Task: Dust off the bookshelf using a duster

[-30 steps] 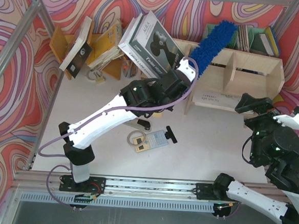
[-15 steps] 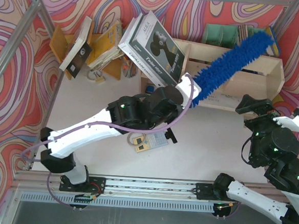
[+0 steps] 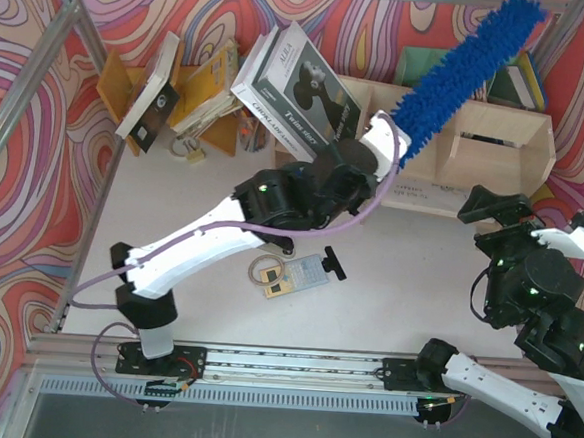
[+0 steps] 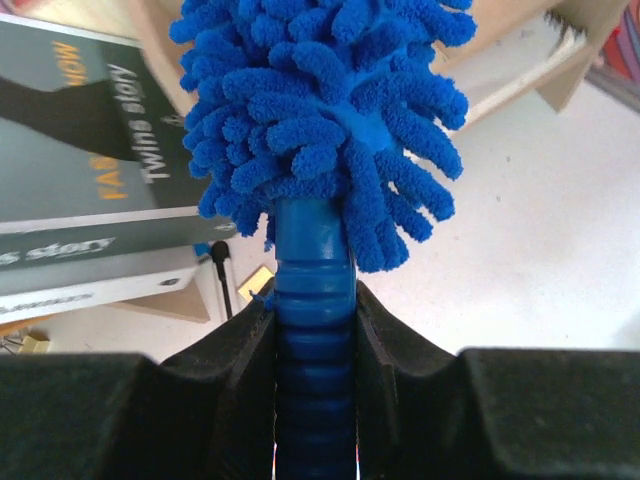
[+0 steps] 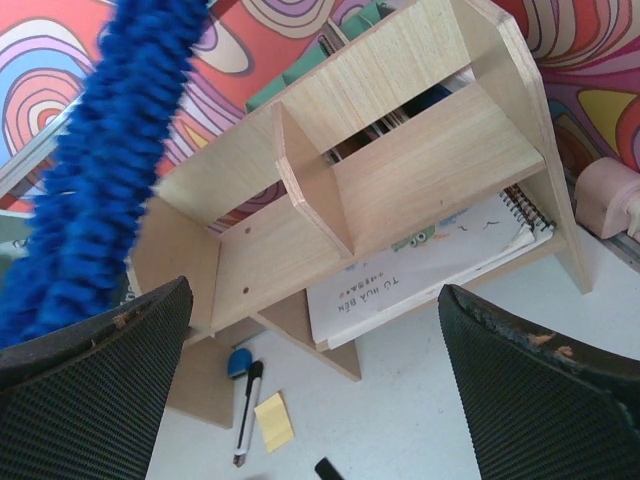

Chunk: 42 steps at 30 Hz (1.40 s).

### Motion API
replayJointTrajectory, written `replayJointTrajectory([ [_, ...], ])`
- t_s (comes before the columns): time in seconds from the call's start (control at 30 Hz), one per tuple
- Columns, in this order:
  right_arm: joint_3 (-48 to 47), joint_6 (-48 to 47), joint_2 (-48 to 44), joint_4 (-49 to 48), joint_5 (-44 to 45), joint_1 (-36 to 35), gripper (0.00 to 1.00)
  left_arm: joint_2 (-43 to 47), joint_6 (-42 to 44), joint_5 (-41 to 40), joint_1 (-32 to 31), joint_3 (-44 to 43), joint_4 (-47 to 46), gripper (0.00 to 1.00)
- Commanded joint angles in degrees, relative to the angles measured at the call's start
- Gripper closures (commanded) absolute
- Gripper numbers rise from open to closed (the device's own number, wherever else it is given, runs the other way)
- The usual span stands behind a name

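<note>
The duster (image 3: 468, 66) is a long bright-blue fluffy wand slanting up to the right over the bookshelf (image 3: 503, 144), its tip near the back wall. My left gripper (image 3: 383, 140) is shut on its ribbed blue handle (image 4: 315, 330), with the fluffy head (image 4: 320, 110) just beyond the fingers. The pale plywood bookshelf also shows in the right wrist view (image 5: 400, 190), with the duster (image 5: 90, 200) blurred at the left. My right gripper (image 3: 493, 208) is open and empty in front of the shelf's right end, its wide-apart fingers (image 5: 540, 390) framing the shelf.
A large book marked "Twins story" (image 3: 296, 84) leans left of the shelf, beside an orange-yellow rack (image 3: 196, 92). A green organizer (image 3: 428, 63) stands behind. A notebook (image 5: 430, 270) lies in the lower tier. A marker (image 5: 245, 395) and a sticky note (image 5: 273, 420) lie on the table.
The left arm has swung the duster: first over the shelf's left end, then stretched low across to the right, now lifted with its tip higher and farther back. The right arm has barely moved.
</note>
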State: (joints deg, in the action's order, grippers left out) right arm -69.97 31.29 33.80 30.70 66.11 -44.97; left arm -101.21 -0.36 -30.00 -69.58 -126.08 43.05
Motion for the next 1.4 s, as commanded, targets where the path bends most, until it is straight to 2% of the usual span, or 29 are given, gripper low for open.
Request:
replayJointTrajectory([
  [0.0, 1.3, 3.4, -0.3, 2.5, 0.0, 0.0, 0.01, -6.2, 1.3, 4.4, 0.4, -6.4, 4.7, 1.0],
  [0.17, 1.5, 4.4, 0.0, 3.4, -0.2, 0.1, 0.01, -12.9, 0.9, 9.6, 0.4, -14.8, 10.5, 1.0],
  [0.3, 2.0, 4.8, -0.1, 3.7, 0.1, 0.1, 0.01, -13.8, 1.4, 13.2, -0.3, -15.9, 10.8, 1.0],
  [0.53, 2.4, 5.0, -0.4, 3.7, 0.7, 0.1, 0.01, -11.6, 5.9, 18.4, -4.4, -13.1, 8.7, 1.0],
  [0.7, 2.4, 5.4, -1.3, 4.1, 1.2, 0.1, 0.01, -5.0, 5.8, 21.9, -5.4, -3.1, 2.3, 1.0],
  [0.9, 2.8, 5.0, -1.9, 3.1, 0.9, 0.1, 0.01, 5.7, 3.4, 16.3, -5.4, 10.9, -9.8, 1.0],
  [1.1, 3.7, -0.7, -3.8, -2.7, -1.1, 0.1, 0.01, 15.2, 2.5, 7.9, -5.3, 21.6, -21.6, 1.0],
  [1.37, 4.3, -1.0, -5.2, -2.5, 0.1, 0.1, 0.01, 23.1, 3.8, -7.6, -5.3, 24.9, -22.3, 1.0],
])
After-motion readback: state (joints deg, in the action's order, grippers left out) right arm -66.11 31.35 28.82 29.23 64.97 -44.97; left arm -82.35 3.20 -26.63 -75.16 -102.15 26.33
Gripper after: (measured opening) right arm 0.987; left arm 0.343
